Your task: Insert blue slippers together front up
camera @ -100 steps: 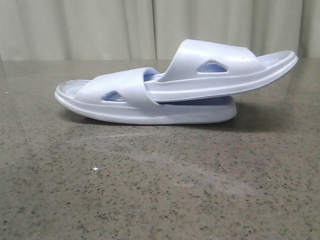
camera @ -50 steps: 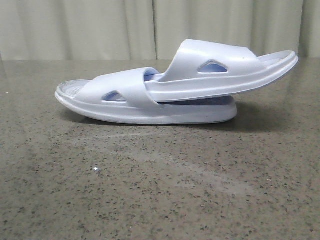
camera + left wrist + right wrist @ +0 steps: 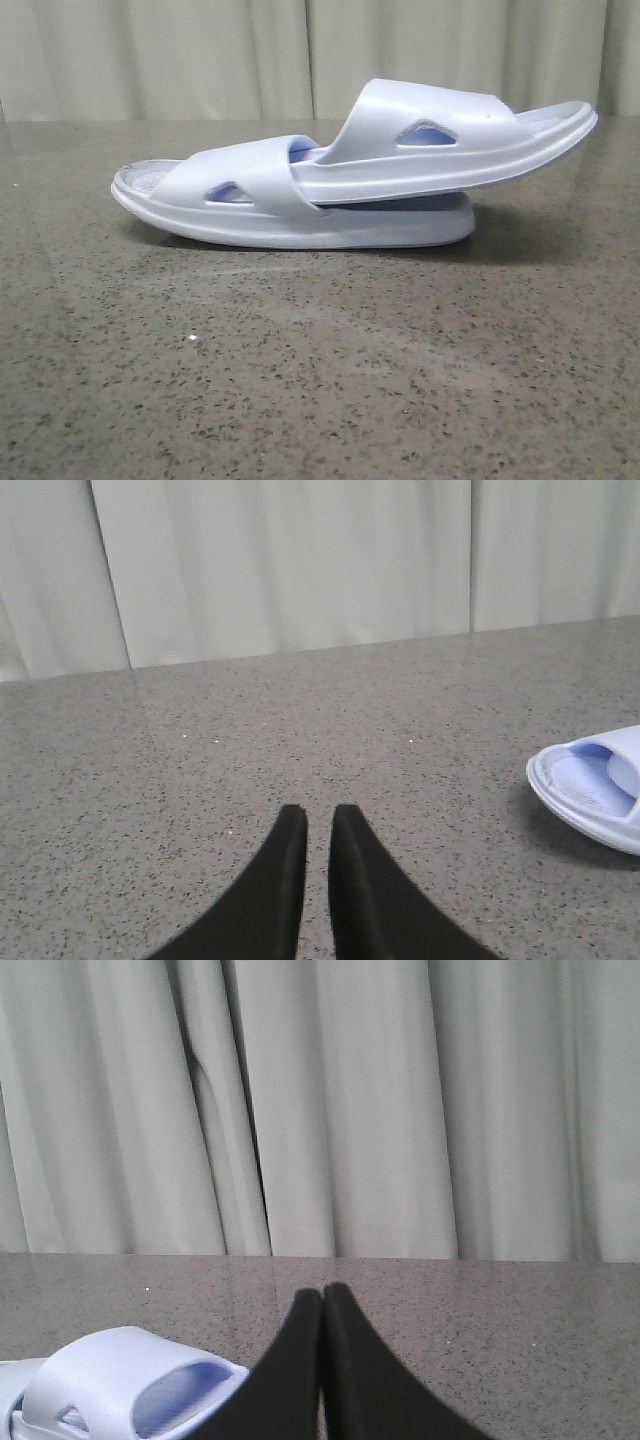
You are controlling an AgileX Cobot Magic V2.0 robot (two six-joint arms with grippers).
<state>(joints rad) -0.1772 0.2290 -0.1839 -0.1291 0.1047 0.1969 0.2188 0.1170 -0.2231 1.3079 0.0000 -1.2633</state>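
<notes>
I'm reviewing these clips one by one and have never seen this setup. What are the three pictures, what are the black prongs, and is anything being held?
It is a two-armed table robot. The front view looks forward over the speckled table toward a curtain. There lie the blue slippers, one pushed under the other's strap, nested. The other two pictures come from cameras on each wrist. The black prongs are the jaws: the left gripper nearly closed with a thin gap, the right gripper closed. Neither holds anything; each sees only one end of the slippers beside it.
</notes>
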